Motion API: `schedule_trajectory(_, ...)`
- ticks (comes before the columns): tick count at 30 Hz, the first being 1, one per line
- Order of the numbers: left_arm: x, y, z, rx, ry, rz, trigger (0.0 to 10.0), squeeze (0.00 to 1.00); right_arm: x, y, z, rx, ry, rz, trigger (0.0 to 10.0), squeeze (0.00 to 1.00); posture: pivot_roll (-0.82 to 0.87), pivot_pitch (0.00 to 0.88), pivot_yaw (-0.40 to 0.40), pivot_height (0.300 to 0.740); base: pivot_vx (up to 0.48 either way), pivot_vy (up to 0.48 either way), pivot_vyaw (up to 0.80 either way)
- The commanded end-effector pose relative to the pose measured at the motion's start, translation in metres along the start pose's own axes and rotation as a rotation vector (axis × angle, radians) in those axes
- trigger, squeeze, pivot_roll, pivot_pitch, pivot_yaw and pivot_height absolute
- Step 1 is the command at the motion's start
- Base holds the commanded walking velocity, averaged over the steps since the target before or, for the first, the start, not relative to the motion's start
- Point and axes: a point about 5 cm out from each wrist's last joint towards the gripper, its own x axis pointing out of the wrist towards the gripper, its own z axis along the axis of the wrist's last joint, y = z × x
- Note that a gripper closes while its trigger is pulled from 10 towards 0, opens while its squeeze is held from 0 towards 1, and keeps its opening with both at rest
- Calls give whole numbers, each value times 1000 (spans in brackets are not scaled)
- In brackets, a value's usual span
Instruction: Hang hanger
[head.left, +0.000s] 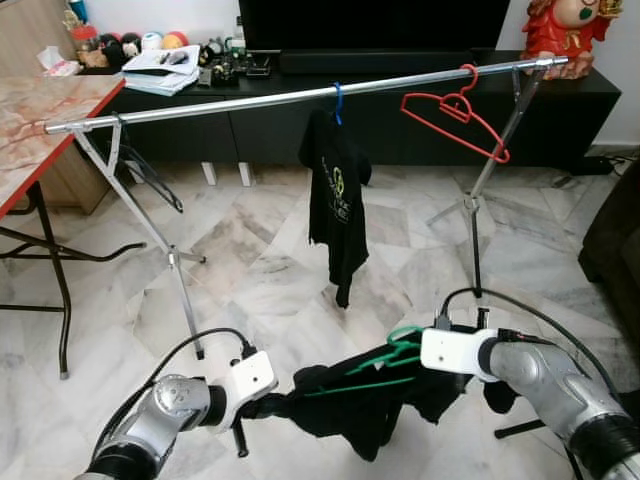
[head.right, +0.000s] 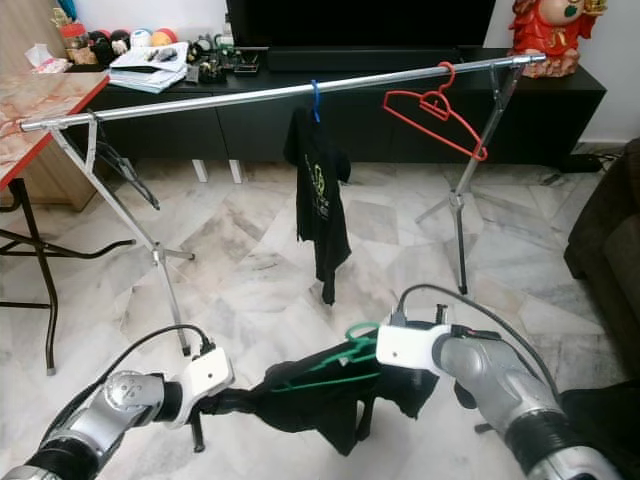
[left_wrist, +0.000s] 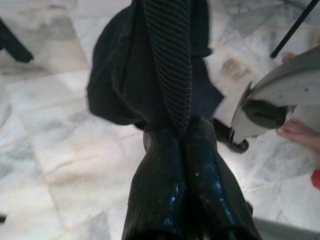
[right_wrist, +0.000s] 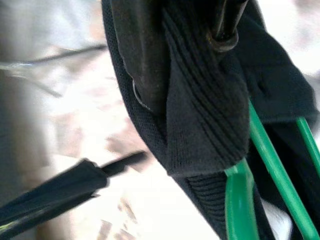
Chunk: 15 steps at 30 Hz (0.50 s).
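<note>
- Green hanger (head.left: 385, 362) sits low in front of the robot, at about 6 o'clock from the long silver rail (head.left: 300, 96) — a black shirt (head.left: 345, 400) is draped over it.
- Right gripper (head.left: 415, 375) is at the shirt collar by the hanger, fingers open around the cloth.
- Left gripper (head.left: 262, 405) holds the other end of the black shirt, fingers squeezed together on it.
- Up on the rail, a red hanger (head.left: 455, 110) hangs tilted near 1 o'clock.
- Another black T-shirt (head.left: 335, 200) hangs from a blue hook (head.left: 338, 100) at 12 o'clock.
- White marble floor (head.left: 250, 270) is under it all, and a table (head.left: 45, 110) stands at 10 o'clock.
</note>
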Motion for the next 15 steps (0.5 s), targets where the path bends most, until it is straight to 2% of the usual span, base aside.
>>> schedule_trajectory(1,-15,-12,-41,-65,179,-33,0,0,-17,-25,-4,169,-52,-90,0,0,-2,142,55,740,0,0,0)
schedule_trajectory(3,-14,-13,-40,-66,175,-29,0,0,-15,-21,0,179,-79,-63,0,0,-3,142,53,740,0,0,0)
schedule_trajectory(5,-14,-12,-40,-65,177,-27,0,0,-14,-17,-6,104,-32,-44,0,0,0,142,54,740,0,0,0)
schedule_trajectory(6,-14,-12,-40,-65,177,-27,0,0,-14,-17,-6,104,-32,-44,0,0,0,142,54,740,0,0,0)
schedule_trajectory(8,-15,-12,-40,-62,180,-25,0,0,-15,-18,-15,14,43,-56,0,0,2,142,54,740,0,0,0)
schedule_trajectory(10,-16,-11,-41,-61,182,-25,0,0,-18,-20,-18,-21,74,-66,0,0,2,142,54,740,0,0,0)
schedule_trajectory(14,-19,-12,-42,-59,192,-36,0,0,-22,-25,-20,-41,92,-82,0,0,0,143,53,740,0,0,0)
schedule_trajectory(15,-19,-13,-43,-61,194,-40,0,0,-27,-29,-25,-140,156,-105,0,0,-3,143,53,740,0,0,0)
